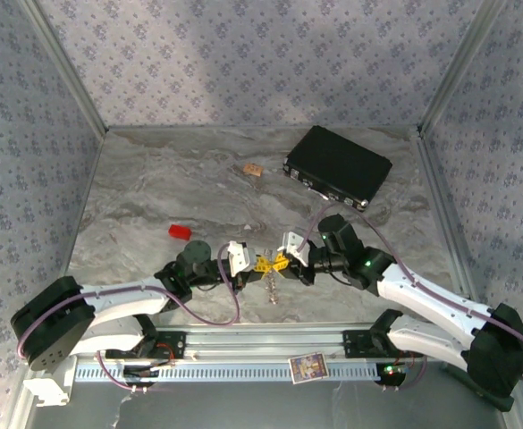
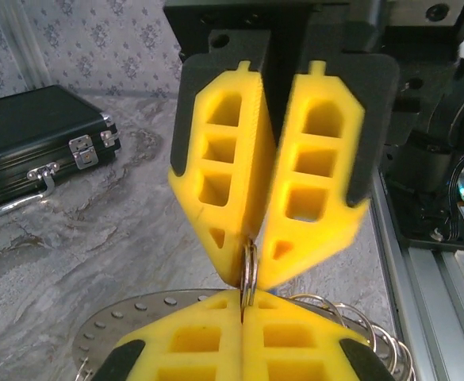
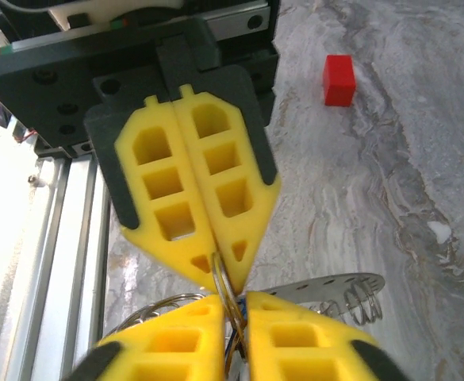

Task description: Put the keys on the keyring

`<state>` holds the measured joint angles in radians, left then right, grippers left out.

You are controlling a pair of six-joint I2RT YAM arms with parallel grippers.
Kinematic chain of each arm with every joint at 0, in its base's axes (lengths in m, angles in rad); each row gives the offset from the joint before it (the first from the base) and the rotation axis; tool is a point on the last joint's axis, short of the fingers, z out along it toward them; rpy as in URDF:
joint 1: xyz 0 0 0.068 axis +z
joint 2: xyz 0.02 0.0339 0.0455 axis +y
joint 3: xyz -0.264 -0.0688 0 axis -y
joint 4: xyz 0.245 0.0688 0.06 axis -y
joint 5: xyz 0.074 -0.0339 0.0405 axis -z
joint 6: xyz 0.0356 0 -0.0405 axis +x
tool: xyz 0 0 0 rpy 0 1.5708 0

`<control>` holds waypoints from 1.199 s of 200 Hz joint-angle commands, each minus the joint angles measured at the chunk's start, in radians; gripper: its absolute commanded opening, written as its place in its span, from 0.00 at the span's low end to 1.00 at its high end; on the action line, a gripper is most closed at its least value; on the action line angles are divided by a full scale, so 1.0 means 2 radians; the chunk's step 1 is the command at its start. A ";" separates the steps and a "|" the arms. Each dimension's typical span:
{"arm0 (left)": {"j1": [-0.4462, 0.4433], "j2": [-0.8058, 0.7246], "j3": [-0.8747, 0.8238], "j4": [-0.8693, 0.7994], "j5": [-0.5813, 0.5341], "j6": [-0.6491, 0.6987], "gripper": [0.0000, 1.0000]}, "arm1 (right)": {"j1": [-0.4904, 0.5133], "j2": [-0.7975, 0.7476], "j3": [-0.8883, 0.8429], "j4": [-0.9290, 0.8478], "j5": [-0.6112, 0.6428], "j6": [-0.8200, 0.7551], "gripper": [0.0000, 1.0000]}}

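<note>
Top external: case point(image 1: 338, 166) beyond right gripper point(image 1: 277, 263)

No readable text anywhere, folks. One candidate only: a small printed card point(image 1: 308, 366) on the front rail point(image 1: 234, 370), seen from the top camera, with a dark pattern inside a pale border that's far too small to make out as letters or numbers.
</note>
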<state>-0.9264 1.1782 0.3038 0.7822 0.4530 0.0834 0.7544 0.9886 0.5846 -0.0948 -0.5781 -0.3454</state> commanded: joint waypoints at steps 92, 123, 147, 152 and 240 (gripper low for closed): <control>0.002 -0.059 0.071 -0.201 -0.017 0.092 0.30 | 0.036 0.032 0.138 -0.225 0.087 -0.118 0.00; 0.002 -0.052 0.078 -0.194 -0.001 0.094 0.28 | 0.052 0.049 0.166 -0.251 0.108 -0.135 0.00; 0.002 -0.045 0.085 -0.195 0.014 0.097 0.24 | 0.060 0.063 0.181 -0.267 0.113 -0.145 0.00; 0.002 -0.044 0.086 -0.195 0.015 0.098 0.24 | 0.061 0.066 0.184 -0.269 0.113 -0.147 0.00; 0.007 -0.035 0.065 -0.143 0.035 0.082 0.00 | 0.031 0.023 0.108 -0.152 0.051 -0.076 0.28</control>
<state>-0.9226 1.1034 0.4507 0.3923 0.4946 0.2790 0.8577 1.1145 0.8890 -0.5388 -0.3862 -0.5941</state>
